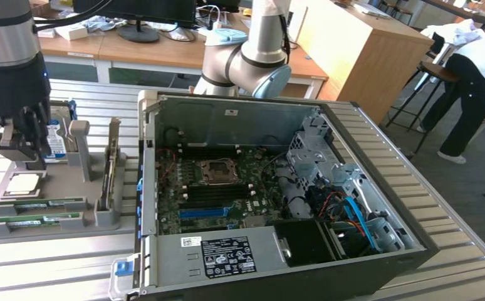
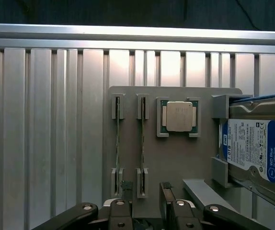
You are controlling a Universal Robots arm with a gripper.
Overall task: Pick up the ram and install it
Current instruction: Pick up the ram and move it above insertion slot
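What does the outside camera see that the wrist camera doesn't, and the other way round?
Exterior view: the open computer case, the robot's arm and a person beyond the table.
Wrist view: the gap between the hand's open fingers.
Both: the hand, the gray tray, two ram sticks, the processor and the hard drive.

Exterior view high, oblique over the computer case [image 1: 225,116] — wrist view close, straight down — parts tray [image 1: 54,229] [image 2: 176,158] shared.
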